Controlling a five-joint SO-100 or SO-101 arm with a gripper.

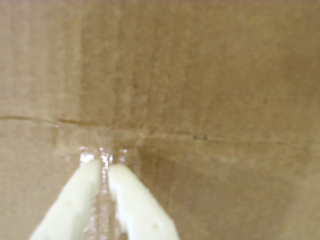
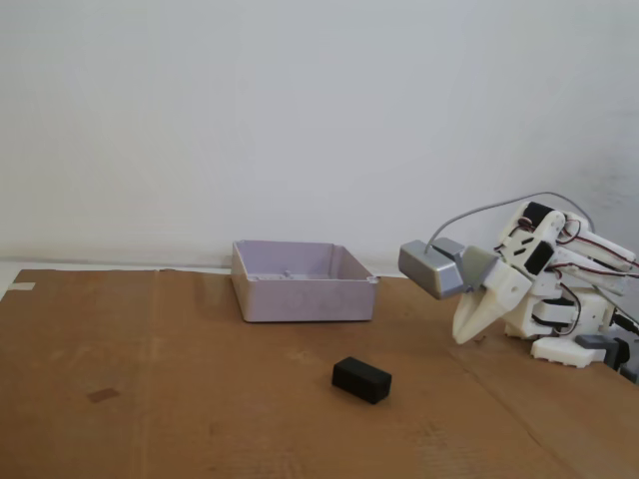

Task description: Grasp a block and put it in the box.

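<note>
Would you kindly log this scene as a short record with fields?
surface: cardboard
block: black, lying on the cardboard in front of the box, untouched
box: pale lilac, empty as far as the fixed view shows
pincer: white, shut, tips down near the cardboard, right of the block in the fixed view, holding nothing

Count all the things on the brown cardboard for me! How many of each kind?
Black block: 1
Pale lilac-grey box: 1
White robot arm with its hand: 1
Total: 3
</note>
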